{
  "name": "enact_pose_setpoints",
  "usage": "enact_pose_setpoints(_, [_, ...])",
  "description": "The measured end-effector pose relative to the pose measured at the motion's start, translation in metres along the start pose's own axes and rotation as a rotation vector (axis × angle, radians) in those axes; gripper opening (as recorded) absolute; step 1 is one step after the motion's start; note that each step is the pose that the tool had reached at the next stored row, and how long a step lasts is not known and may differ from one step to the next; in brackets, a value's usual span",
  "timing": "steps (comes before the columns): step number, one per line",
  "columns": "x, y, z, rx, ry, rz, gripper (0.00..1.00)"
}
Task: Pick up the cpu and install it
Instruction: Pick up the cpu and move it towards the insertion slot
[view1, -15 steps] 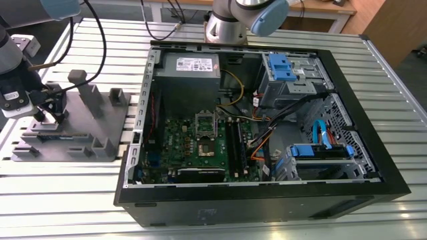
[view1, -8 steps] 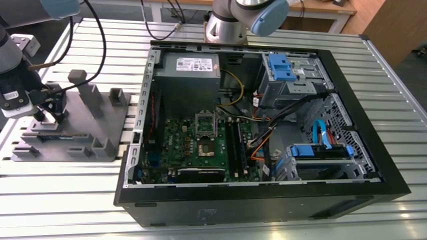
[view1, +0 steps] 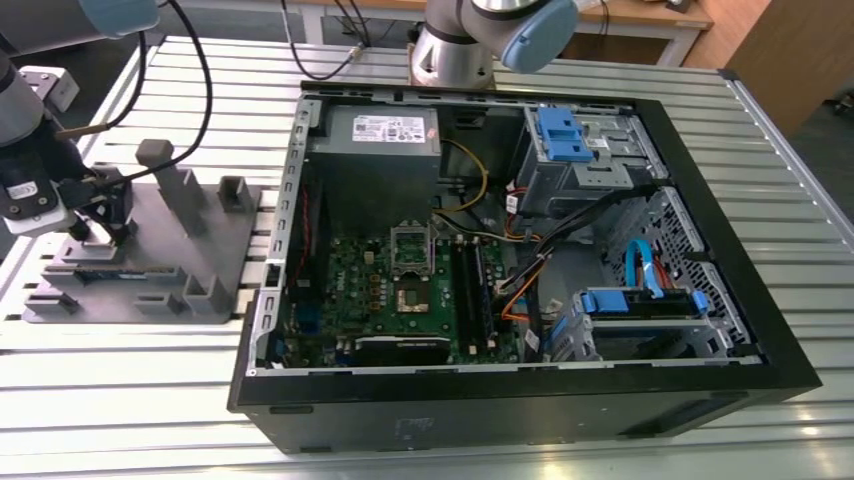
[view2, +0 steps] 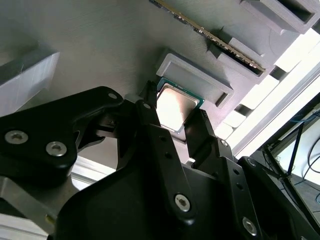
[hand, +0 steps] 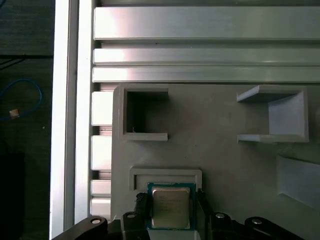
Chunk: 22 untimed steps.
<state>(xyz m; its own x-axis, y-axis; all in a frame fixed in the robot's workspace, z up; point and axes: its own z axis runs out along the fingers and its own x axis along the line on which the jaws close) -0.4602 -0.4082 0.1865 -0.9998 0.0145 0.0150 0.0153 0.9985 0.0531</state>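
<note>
The cpu (hand: 170, 208), a small square chip with a shiny silver top and a green rim, lies in a shallow pocket of the grey fixture (hand: 220, 160). In both wrist views my gripper (hand: 171, 198) stands over it, one black finger (view2: 148, 116) against each of two opposite sides, so it is shut on the cpu (view2: 175, 104). The chip still rests level in its pocket. In the exterior view my gripper (view1: 94, 235) is down at the fixture (view1: 160, 275) on the exterior view's left. The dark socket (view1: 411, 290) lies on the green motherboard inside the open computer case (view1: 534, 385).
Upright posts and blocks (view1: 180, 190) rise from the fixture close to my gripper, and a memory stick (view2: 210, 35) stands in one of its slots. The slatted metal table (view1: 134, 400) carries fixture and case. Inside the case are cables (view1: 527, 270), blue drive brackets (view1: 561, 135) and a power supply (view1: 380, 135).
</note>
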Motion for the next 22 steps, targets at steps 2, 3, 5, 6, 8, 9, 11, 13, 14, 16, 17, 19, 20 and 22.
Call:
enact_pose_setpoints(2, [0.0028, -0.0001, 0.0001, -0.0001, 0.0, 0.0, 0.47])
enact_pose_setpoints(3, [0.0034, -0.0001, 0.0001, -0.0002, -0.0001, 0.0, 0.47])
enact_pose_setpoints(5, [0.004, -0.0002, 0.0, 0.0001, -0.0001, 0.0, 0.47])
enact_pose_setpoints(6, [0.004, -0.0002, 0.0001, 0.0005, -0.0003, 0.0, 0.47])
enact_pose_setpoints(8, [0.0041, -0.0002, 0.0001, 0.0018, -0.0002, 0.0, 0.47])
enact_pose_setpoints(9, [0.0041, -0.0002, 0.0001, 0.0021, -0.0003, 0.0, 0.47])
enact_pose_setpoints(11, [0.0041, -0.0002, 0.0001, 0.0029, -0.0002, 0.0, 0.47])
enact_pose_setpoints(13, [0.0041, -0.0002, 0.0005, 0.0048, -0.0004, 0.0, 0.47])
enact_pose_setpoints(14, [0.0041, -0.0002, 0.0005, 0.0052, -0.0003, 0.0, 0.47])
enact_pose_setpoints(16, [0.0041, -0.0002, 0.0007, 0.006, -0.0003, 0.0, 0.47])
enact_pose_setpoints(17, [0.0041, -0.0002, 0.0007, 0.006, -0.0004, 0.0, 0.47])
enact_pose_setpoints(19, [0.0041, -0.0002, 0.0007, 0.0061, -0.0003, 0.0, 0.47])
enact_pose_setpoints(20, [0.0041, -0.0002, 0.0008, 0.006, -0.0004, 0.0, 0.47])
enact_pose_setpoints(22, [0.0041, -0.0002, 0.0008, 0.006, -0.0004, 0.0, 0.47])
